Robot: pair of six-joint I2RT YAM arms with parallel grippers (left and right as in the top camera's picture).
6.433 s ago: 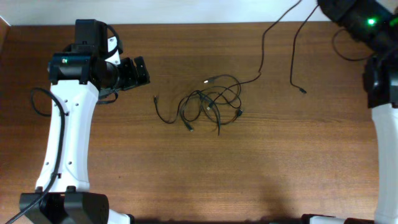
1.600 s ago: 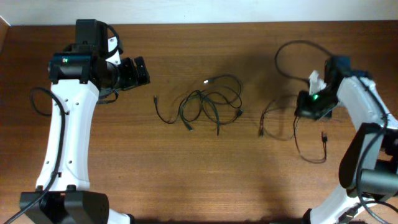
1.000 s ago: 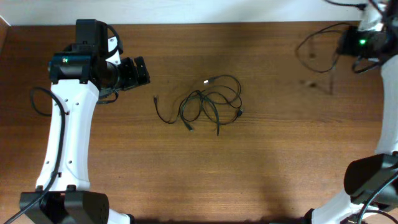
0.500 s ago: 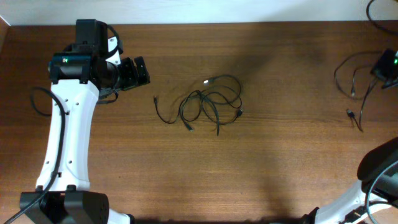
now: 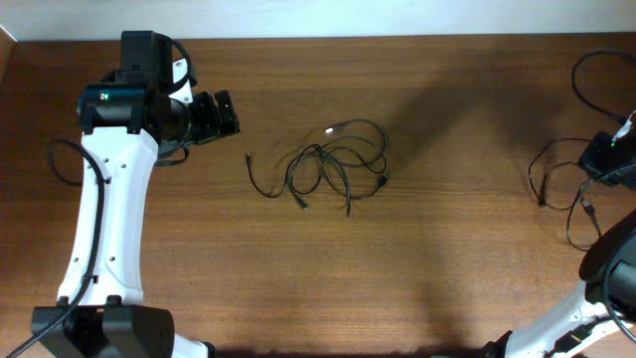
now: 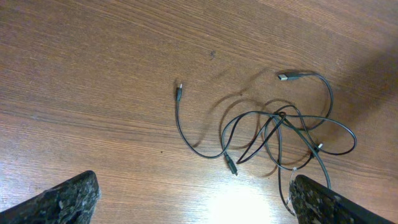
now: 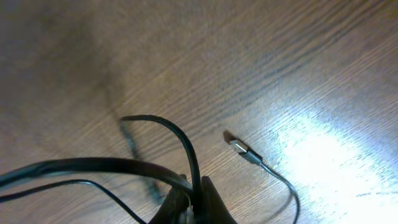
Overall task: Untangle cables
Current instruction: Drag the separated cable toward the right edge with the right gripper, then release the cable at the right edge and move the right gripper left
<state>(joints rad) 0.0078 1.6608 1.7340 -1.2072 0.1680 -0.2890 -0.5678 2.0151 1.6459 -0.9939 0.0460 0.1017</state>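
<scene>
A knotted bundle of thin black cables [image 5: 336, 164] lies at the table's middle, one silver plug [image 5: 331, 129] at its top and a loose end [image 5: 249, 157] trailing left. It also shows in the left wrist view [image 6: 280, 127]. My left gripper [image 5: 217, 113] is open and empty, hovering left of the bundle [image 6: 193, 202]. My right gripper [image 5: 604, 159] is at the far right edge, shut on thin black cables [image 7: 186, 149] that hang in loops [image 5: 545, 177]. A plug end [image 7: 241, 149] dangles just above the wood.
The thicker black arm cable [image 5: 62, 164] loops beside the left arm. The table's back edge meets a white wall [image 5: 318, 15]. The right arm's base [image 5: 611, 268] stands at the right edge.
My right gripper has swung with its cables from the back right corner down along the right edge. The bundle and the left arm have not moved.
</scene>
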